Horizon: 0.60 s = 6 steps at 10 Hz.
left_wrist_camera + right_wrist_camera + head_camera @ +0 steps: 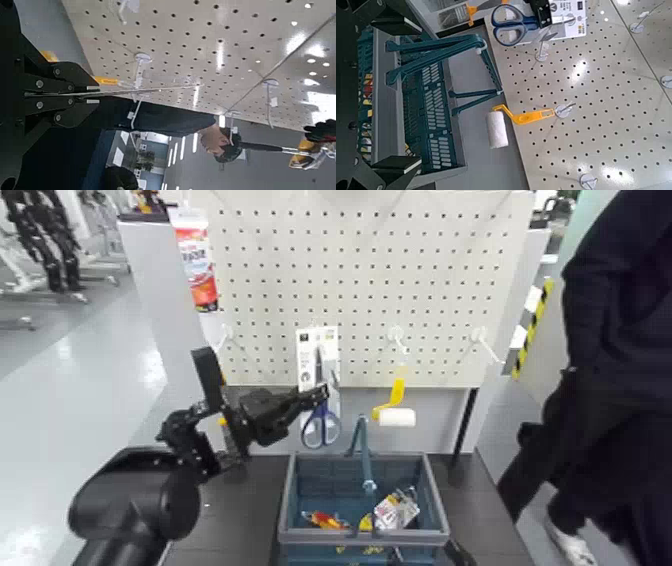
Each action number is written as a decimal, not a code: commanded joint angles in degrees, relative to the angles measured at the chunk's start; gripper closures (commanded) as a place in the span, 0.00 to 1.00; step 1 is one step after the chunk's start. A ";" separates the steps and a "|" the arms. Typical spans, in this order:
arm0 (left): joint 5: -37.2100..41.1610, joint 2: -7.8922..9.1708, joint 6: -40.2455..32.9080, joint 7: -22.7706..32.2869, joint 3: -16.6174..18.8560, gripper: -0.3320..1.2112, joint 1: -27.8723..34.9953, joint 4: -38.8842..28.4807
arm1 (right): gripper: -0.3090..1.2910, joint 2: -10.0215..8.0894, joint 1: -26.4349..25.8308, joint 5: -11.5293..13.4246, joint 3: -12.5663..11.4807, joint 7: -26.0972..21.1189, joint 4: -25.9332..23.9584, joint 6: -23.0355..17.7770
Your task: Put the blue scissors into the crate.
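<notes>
The blue scissors [320, 428], on a tall white card, hang from my left gripper in front of the pegboard [420, 280] just above the crate's back edge. In the right wrist view their blue loops [512, 24] show beside the card. My left gripper [316, 396] reaches in from the left and is shut on the card at blade height. In the left wrist view, the card runs edge-on as a thin line out of the left gripper [83, 95]. The blue-grey crate [300, 490] stands below on the dark table, its handle upright. My right gripper [403, 89] hangs low near the crate's front, open and holding nothing.
A yellow-handled paint roller [393, 408] hangs on the board right of the scissors, with bare hooks [484, 342] further right. Small packets [395, 510] lie inside the crate. A person in dark clothes [610, 360] stands at the right edge.
</notes>
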 commanded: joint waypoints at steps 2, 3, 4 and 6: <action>-1.00 0.05 -0.41 -0.56 -0.49 0.98 0.38 6.26 | 0.29 0.17 -0.07 0.00 0.00 0.09 0.04 0.00; -1.00 0.05 -0.67 -0.82 -1.01 0.98 0.12 8.37 | 0.29 0.17 -0.07 0.00 0.00 0.17 0.13 0.00; -1.09 0.05 -0.94 -1.09 -1.72 0.98 -0.23 10.31 | 0.29 0.17 -0.07 0.00 0.00 0.17 0.13 0.09; -1.00 -0.22 -2.43 -1.44 -2.86 0.98 -1.20 14.52 | 0.29 0.25 -0.16 0.00 0.09 0.35 0.22 0.09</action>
